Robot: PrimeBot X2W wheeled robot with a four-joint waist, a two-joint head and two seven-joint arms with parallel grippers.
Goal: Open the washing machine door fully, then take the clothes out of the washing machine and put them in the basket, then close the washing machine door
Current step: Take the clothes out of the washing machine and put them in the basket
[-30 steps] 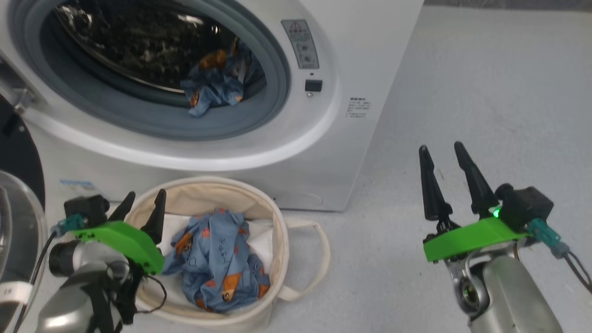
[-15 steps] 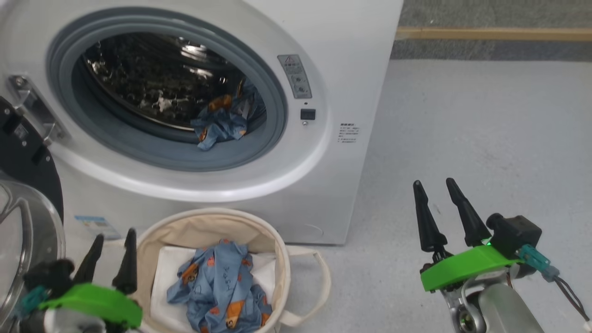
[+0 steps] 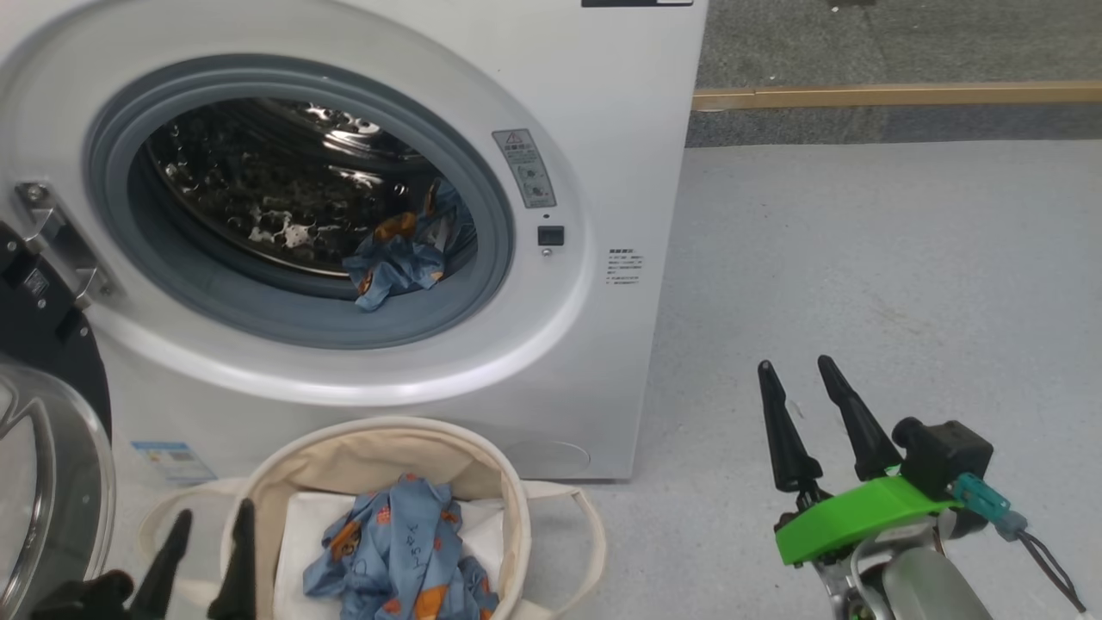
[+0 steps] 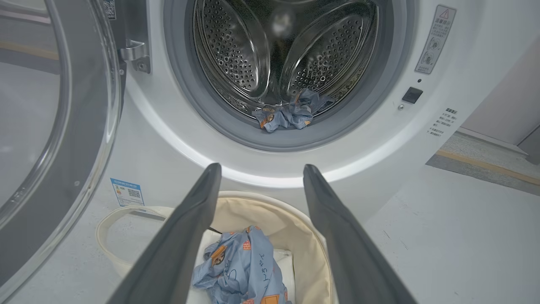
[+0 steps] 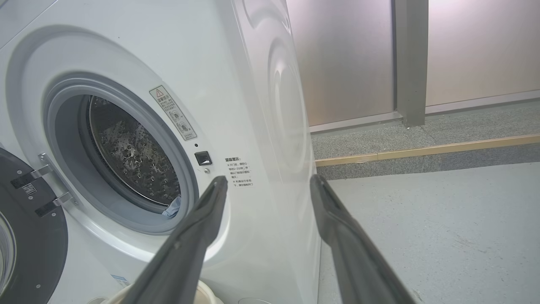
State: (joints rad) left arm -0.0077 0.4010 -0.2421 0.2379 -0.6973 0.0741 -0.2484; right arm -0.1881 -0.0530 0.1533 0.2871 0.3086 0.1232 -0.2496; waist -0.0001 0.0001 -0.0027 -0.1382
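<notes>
Presently, the left end effector (image 4: pixel 262 168) is held with its two long, dark, tapering fingers spread wide, and nothing is gripped between them; just below and between those fingers the basket (image 4: pixel 261 211) is found, a round, soft-sided tub of cream canvas with loop handles (image 3: pixel 599 527), lined with a flat white sheet (image 3: pixel 297 534); a crumpled garment (image 4: pixel 240 266) of soft blue fabric printed with orange-brown bears is heaped on that lining. Ahead of and above the same fingertips the washing machine (image 3: pixel 603 86) is seen, a smooth white box whose round mouth is ringed by grey rubber (image 3: pixel 284 323); the drum (image 4: pixel 236 55) behind is of shiny perforated steel; a second garment (image 4: pixel 289 116) of the same print is draped over the drum's lower lip, towards the right of the mouth. To the left of the left end effector the washing machine door (image 3: pixel 52 465) is swung wide open on its metal hinge (image 3: pixel 60 250); its glossy black rim and bulging clear glass bowl are shown. The right end effector (image 3: pixel 794 363) is likewise parted and empty; it is poised above the pale, speckled grey floor (image 3: pixel 861 258), well apart from the basket, with the machine's front right corner ahead and to its left.
</notes>
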